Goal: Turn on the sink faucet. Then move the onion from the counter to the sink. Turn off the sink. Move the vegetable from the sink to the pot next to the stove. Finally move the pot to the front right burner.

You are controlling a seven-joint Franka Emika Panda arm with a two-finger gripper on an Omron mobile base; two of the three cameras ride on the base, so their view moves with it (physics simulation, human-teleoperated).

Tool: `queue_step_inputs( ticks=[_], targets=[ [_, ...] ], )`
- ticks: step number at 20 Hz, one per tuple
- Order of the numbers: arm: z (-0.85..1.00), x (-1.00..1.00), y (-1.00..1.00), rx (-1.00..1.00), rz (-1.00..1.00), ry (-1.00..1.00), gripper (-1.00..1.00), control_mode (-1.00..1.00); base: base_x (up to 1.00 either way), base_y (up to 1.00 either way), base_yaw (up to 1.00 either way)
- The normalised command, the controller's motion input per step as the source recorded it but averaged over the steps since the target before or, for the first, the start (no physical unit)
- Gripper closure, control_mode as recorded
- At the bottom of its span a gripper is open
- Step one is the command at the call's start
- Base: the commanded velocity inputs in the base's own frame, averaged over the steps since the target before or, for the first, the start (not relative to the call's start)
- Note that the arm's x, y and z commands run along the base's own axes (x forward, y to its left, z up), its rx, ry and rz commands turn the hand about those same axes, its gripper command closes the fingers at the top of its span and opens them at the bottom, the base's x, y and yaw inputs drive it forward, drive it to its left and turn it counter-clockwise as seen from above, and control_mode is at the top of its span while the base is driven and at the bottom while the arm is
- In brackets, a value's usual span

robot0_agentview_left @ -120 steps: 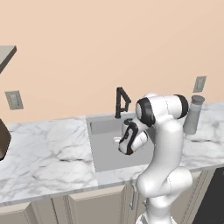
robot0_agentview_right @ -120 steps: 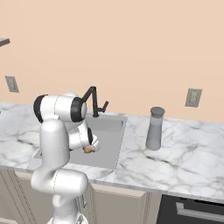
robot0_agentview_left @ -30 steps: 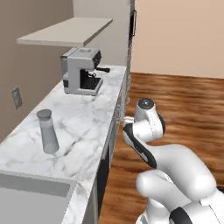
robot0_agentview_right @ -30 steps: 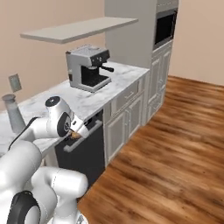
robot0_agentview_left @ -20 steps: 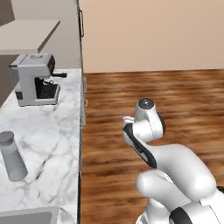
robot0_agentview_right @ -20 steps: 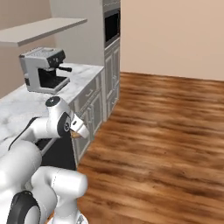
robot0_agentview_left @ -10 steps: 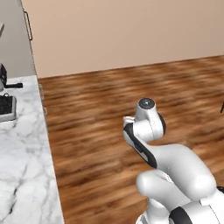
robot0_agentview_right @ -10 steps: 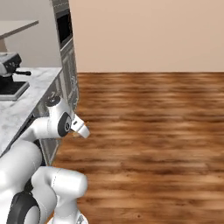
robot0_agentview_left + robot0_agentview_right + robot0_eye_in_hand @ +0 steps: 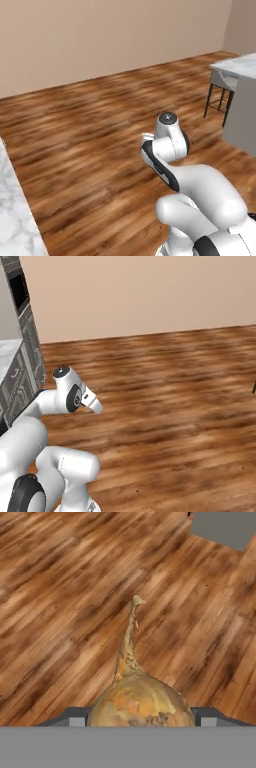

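Note:
The onion point(image 9: 140, 701), a golden-brown bulb with a thin stem tip pointing away, sits between my gripper's point(image 9: 140, 718) two fingertips point(image 9: 75, 719) in the hand view. The gripper is shut on it, above wooden floor. In the right base view the folded arm carries the hand point(image 9: 90, 401) low in front of the base, over the floor and to the right of the counter point(image 9: 7, 351). A strip of the same white marble counter point(image 9: 12, 215) runs along the lower left of the left base view, to the left of the arm.
Brown wood floor point(image 9: 90, 140) spreads ahead to a beige wall. A marble-topped island point(image 9: 240, 95) with a dark stool point(image 9: 219, 95) stands at the right. Grey cabinet fronts point(image 9: 22, 381) and a tall oven unit point(image 9: 20, 286) line the left of the right base view.
The base has turned, so both base views swung: coffee machine and most of the counter slid out on the left, the island came in on the right. The onion stays gripped.

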Motion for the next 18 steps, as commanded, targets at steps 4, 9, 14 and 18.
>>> queue_step_inputs(
  ticks=[4, 9, 14, 18],
  targets=[
    [0.0, 0.0, 0.0, 0.0, 0.0, 0.0, 1.0, 1.0, 0.22, 0.0, -0.42],
    [0.0, 0.0, 0.0, 0.0, 0.0, 0.0, 1.0, 1.0, 0.31, -0.01, -0.41],
    [0.0, 0.0, 0.0, 0.0, 0.0, 0.0, 1.0, 1.0, 0.34, -0.16, -0.37],
    [0.0, 0.0, 0.0, 0.0, 0.0, 0.0, 1.0, 1.0, 0.4, -0.17, -0.35]
  ],
)
